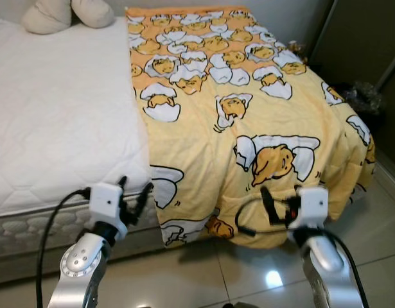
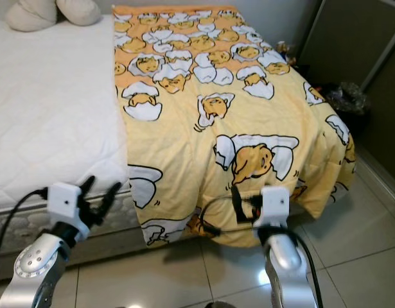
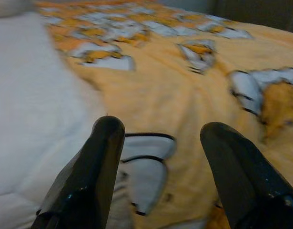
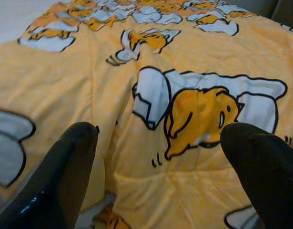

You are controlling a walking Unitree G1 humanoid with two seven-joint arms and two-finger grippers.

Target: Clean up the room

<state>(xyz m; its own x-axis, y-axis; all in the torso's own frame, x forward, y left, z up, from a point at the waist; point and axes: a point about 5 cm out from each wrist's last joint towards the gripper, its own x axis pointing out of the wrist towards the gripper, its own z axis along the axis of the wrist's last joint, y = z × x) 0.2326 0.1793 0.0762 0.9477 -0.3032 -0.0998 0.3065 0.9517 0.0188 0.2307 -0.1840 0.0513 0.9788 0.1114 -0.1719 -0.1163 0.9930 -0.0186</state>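
A yellow blanket (image 1: 248,109) printed with cartoon egg figures covers the right half of the bed, and its end hangs over the foot toward the floor. The left half is bare white mattress (image 1: 56,109). My left gripper (image 1: 134,192) is open, just in front of the mattress's foot edge, beside the blanket's left border (image 3: 136,143). My right gripper (image 1: 277,204) is also open, in front of the hanging blanket end, and it points at a large egg figure (image 4: 198,109). Neither gripper holds anything.
The two cream legs of a plush toy lie at the head of the bed, far left. A dark bin with a black bag (image 1: 361,96) stands by a dark door on the right. Glossy floor tiles (image 1: 203,269) lie between me and the bed.
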